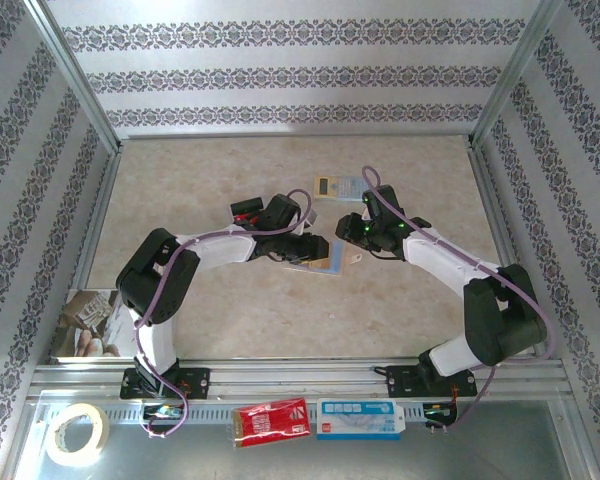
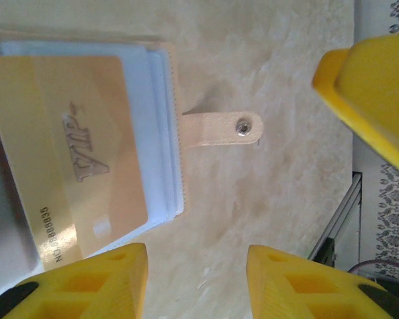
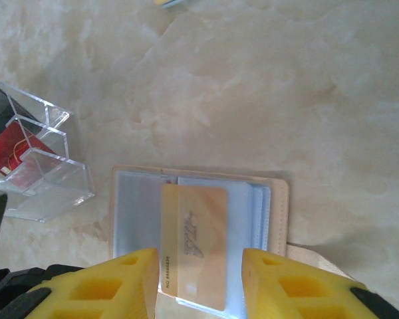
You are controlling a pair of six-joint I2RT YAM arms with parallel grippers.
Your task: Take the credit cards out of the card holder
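Note:
The card holder (image 3: pixel 259 199) lies open on the table, pale blue sleeves up, with its strap tab (image 2: pixel 223 127) sticking out to one side. A gold-tan credit card (image 3: pixel 193 242) marked VIP rests across it, partly under a clear sleeve. My right gripper (image 3: pixel 199 286) hangs over the holder, open, its yellow fingers on either side of that card. My left gripper (image 2: pixel 196 279) is open over bare table just beside the holder (image 2: pixel 161 133), nothing between its fingers. A dark red credit card (image 3: pixel 13 149) stands in a clear acrylic stand (image 3: pixel 43 183) to the left.
A yellow-and-pale-blue device (image 1: pixel 338 186) lies behind the grippers. The front ledge holds a tape roll (image 1: pixel 77 432), a red packet (image 1: pixel 271 420) and a white-and-blue box (image 1: pixel 358 417). Patterned walls enclose the table on three sides.

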